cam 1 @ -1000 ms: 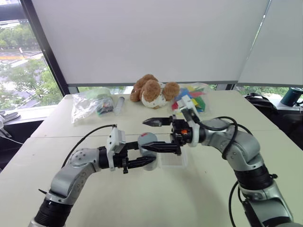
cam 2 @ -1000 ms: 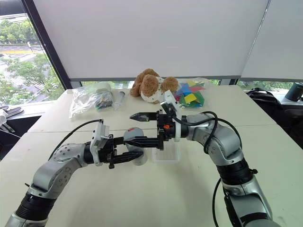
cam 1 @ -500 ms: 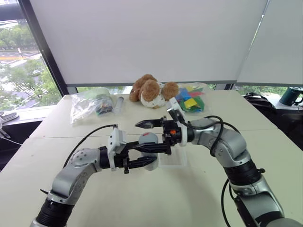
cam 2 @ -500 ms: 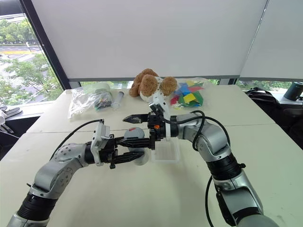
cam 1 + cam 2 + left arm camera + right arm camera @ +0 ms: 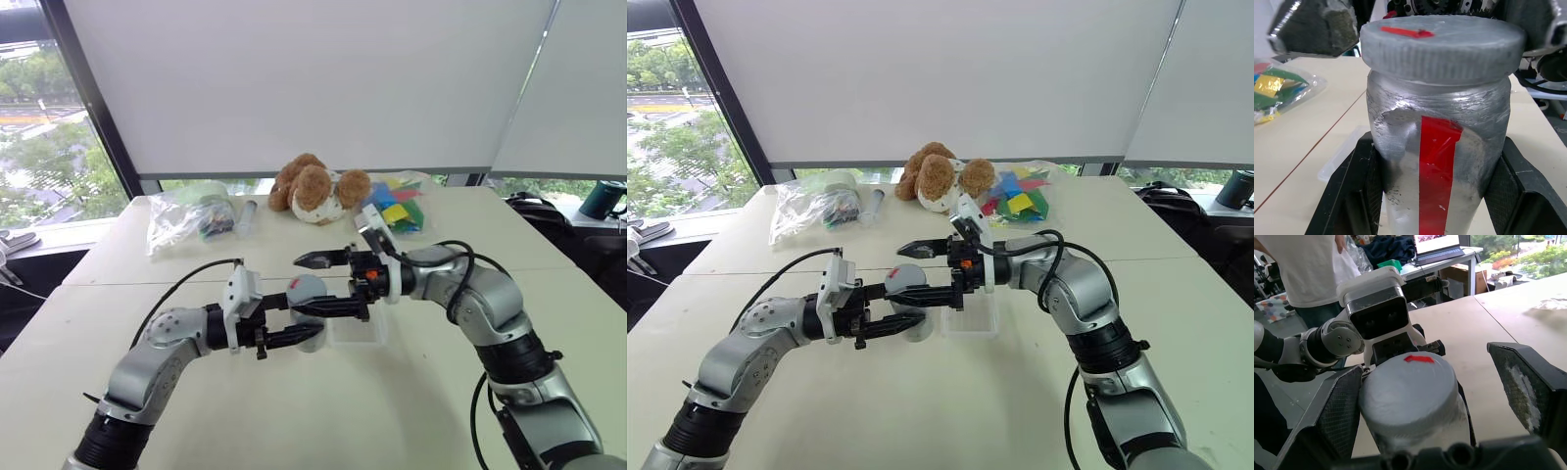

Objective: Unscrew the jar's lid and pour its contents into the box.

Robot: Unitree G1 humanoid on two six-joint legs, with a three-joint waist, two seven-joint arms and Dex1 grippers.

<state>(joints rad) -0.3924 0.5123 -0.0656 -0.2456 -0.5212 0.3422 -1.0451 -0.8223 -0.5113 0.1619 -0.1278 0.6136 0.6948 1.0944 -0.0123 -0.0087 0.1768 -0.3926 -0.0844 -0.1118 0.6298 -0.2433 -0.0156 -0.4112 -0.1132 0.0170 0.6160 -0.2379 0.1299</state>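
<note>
Silver-grey jar [image 5: 1440, 147] clamped in left claw [image 5: 294, 321] | right claw [image 5: 1440, 396] spread around lid [image 5: 1408, 387] | pinch its ribbed rim; likely stiff, light, slick

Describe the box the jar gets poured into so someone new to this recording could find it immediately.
On the pale table, look at the middle, where the two grippers meet around the silver-grey jar with a red label strip. Just beyond the jar, towards the robot's right, lies the box, a shallow clear plastic rectangular tray with rounded corners. Unlike the clear bags by the window, it is rigid and flat.
</note>
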